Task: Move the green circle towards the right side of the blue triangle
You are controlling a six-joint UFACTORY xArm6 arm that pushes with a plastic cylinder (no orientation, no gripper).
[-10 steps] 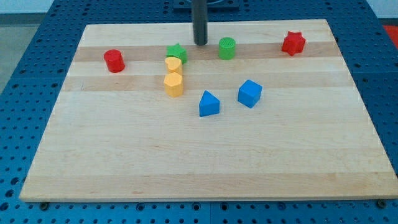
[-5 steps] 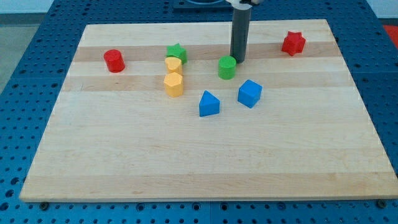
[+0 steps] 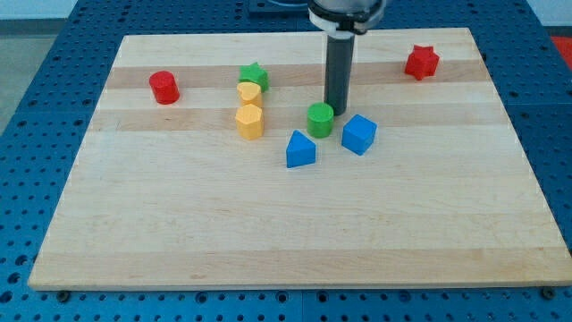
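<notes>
The green circle [image 3: 320,119] sits near the board's middle, just up and right of the blue triangle [image 3: 300,149] and left of the blue cube [image 3: 358,134]. My tip [image 3: 336,110] stands right behind the green circle, at its upper right edge, touching or nearly touching it. The rod rises straight up from there to the view's top.
A green star [image 3: 255,75], a yellow heart-like block [image 3: 249,92] and a yellow hexagon [image 3: 249,121] stand in a column left of the circle. A red cylinder [image 3: 164,87] is at the far left, a red star [image 3: 422,62] at the top right.
My tip moved right around the green circle, then down the view, pushing the circle from the upper band down to between the blue triangle and blue cube.
</notes>
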